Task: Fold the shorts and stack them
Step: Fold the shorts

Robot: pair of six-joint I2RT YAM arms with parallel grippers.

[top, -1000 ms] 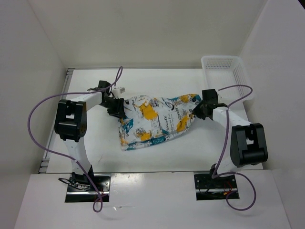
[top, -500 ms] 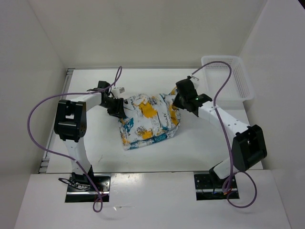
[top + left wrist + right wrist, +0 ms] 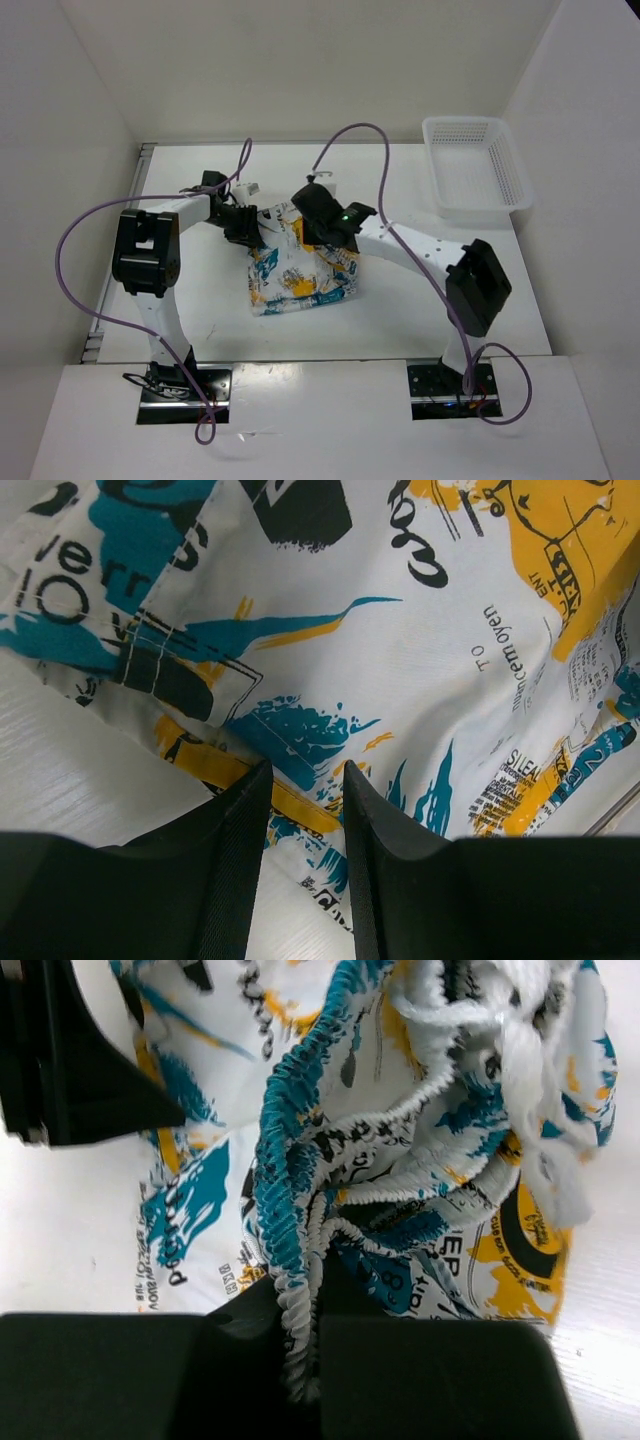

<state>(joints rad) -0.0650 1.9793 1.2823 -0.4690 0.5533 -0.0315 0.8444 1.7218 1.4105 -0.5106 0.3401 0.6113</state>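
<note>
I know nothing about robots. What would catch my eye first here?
The loudly printed shorts stand out, bunched in the middle of the white table. Two black grippers are at them: the left gripper is partly open at the fabric's left edge, and the right gripper pinches the ruffled elastic waistband. A white mesh basket sits in the far right corner.

Left gripper (image 3: 306, 780), right gripper (image 3: 300, 1305) — only the right clamped

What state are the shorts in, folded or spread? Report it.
Partly folded. The right gripper pinches the bunched waistband over the rest of the shorts, which form a doubled, compact patch, not laid flat.
</note>
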